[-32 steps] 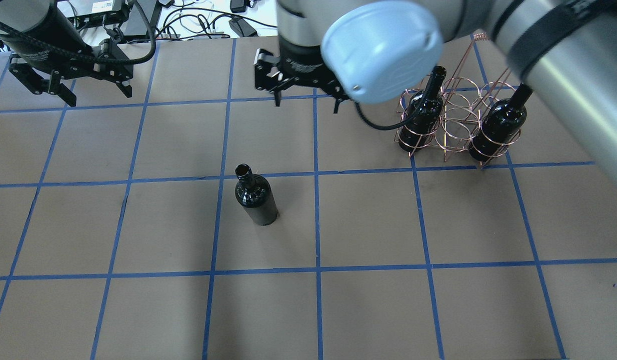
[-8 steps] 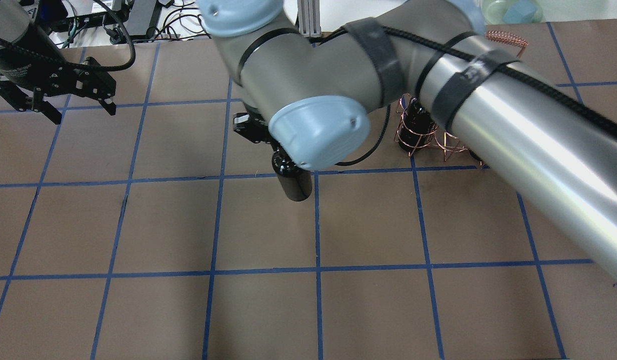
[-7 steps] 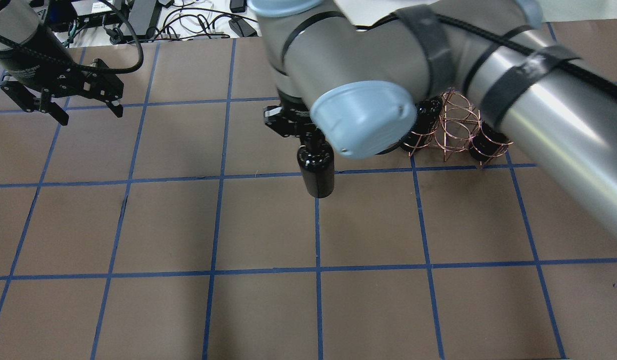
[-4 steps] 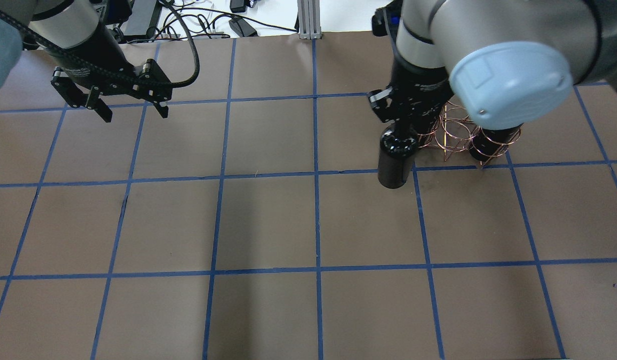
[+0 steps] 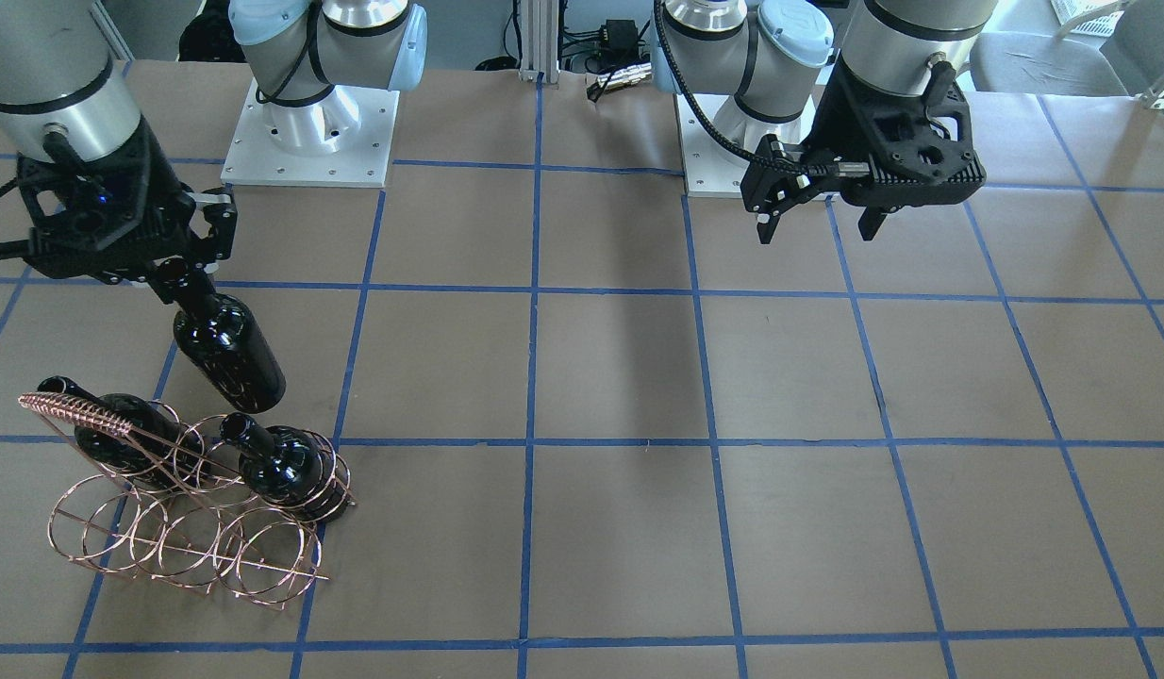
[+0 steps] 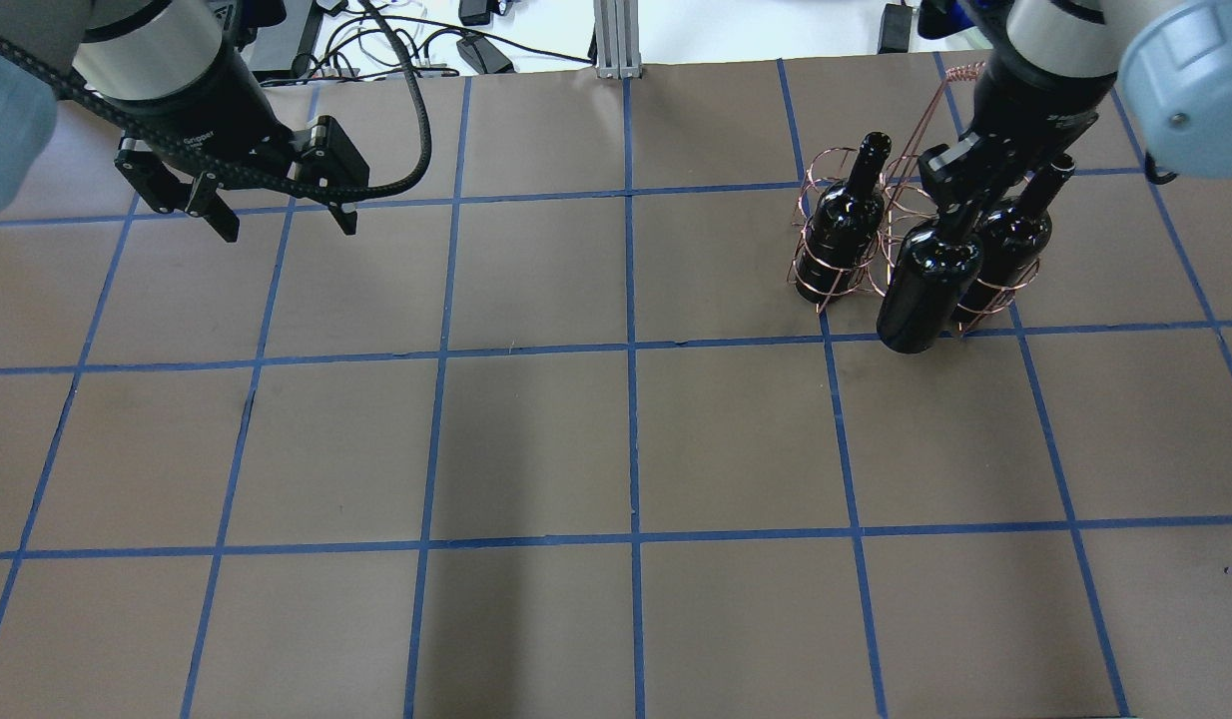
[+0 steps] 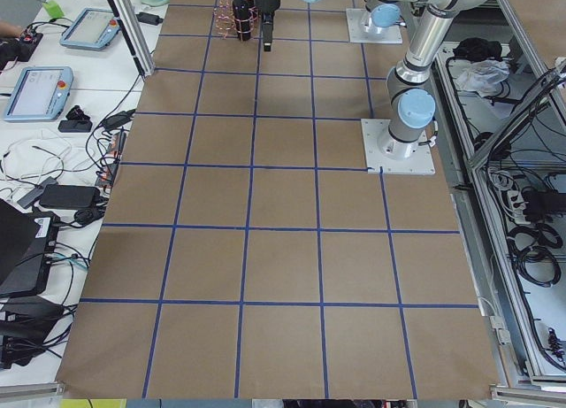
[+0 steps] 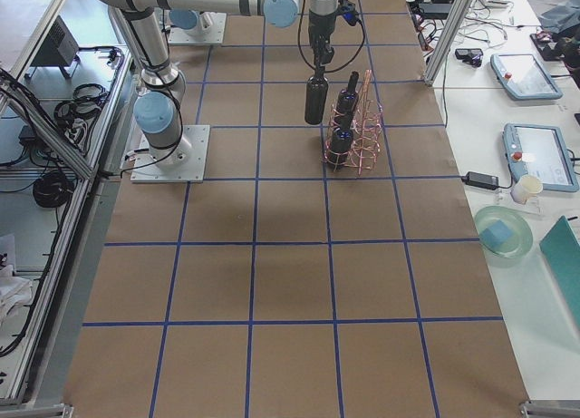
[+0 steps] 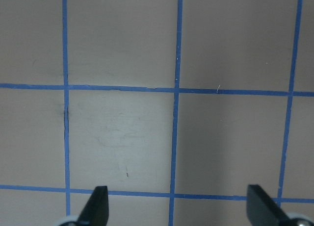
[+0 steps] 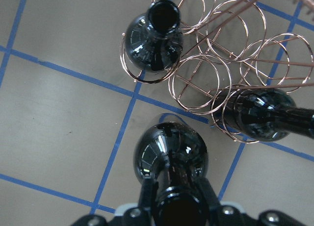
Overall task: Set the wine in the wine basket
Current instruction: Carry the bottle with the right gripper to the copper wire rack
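Wine basket (image 5: pixel 181 528) nearest me, standing on the brown surface (image 5: pixel 620 528). Copper wire, two rows of rings, coil-wrapped handle on top. The row of rings on my side of the wine basket is open. In the row on the robot's side, two other bottles (image 5: pixel 280 467), dark and glossy, stand neck up, one in each end ring. The middle ring between them is vacant.

Wine (image 5: pixel 228 354) next: same glossy black glass, just beyond the wine basket on the robot's side, level with that vacant middle ring. It hangs neck up, outside the wire. In the right wrist view its shoulder sits just beside the middle ring, not over it. Whether its base touches the surface, cannot tell.

Right gripper (image 5: pixel 172 272) directly above the wine, a little farther from the wine basket. Fingers (image 10: pixel 148 194) clamped on the neck from either side, close under the mouth.

Farthest off, well apart from the wine basket toward the other end of the surface: left gripper (image 5: pixel 816 231). Fingers (image 9: pixel 98 209) spread wide, gripping nothing, pointing down over bare surface and blue tape lines (image 9: pixel 176 88).
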Controlling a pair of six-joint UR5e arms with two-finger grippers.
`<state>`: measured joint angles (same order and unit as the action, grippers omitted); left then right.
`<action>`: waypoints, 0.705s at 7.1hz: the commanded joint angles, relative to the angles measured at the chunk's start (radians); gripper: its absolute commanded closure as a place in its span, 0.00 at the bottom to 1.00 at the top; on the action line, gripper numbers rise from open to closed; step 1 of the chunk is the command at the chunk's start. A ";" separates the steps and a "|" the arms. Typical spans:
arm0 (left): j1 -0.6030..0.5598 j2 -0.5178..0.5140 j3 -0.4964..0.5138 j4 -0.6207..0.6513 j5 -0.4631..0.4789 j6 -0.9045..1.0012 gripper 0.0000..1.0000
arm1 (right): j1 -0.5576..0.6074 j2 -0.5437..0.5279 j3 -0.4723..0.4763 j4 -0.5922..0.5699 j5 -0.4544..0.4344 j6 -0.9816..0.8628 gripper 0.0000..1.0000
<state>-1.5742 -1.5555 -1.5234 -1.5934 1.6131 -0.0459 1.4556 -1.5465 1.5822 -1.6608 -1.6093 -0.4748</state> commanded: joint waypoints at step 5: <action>-0.001 -0.014 -0.003 0.013 -0.016 0.054 0.00 | -0.053 0.106 -0.226 0.003 0.081 -0.054 0.80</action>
<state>-1.5737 -1.5683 -1.5262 -1.5803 1.5984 0.0144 1.4112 -1.4799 1.3902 -1.6334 -1.5385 -0.5130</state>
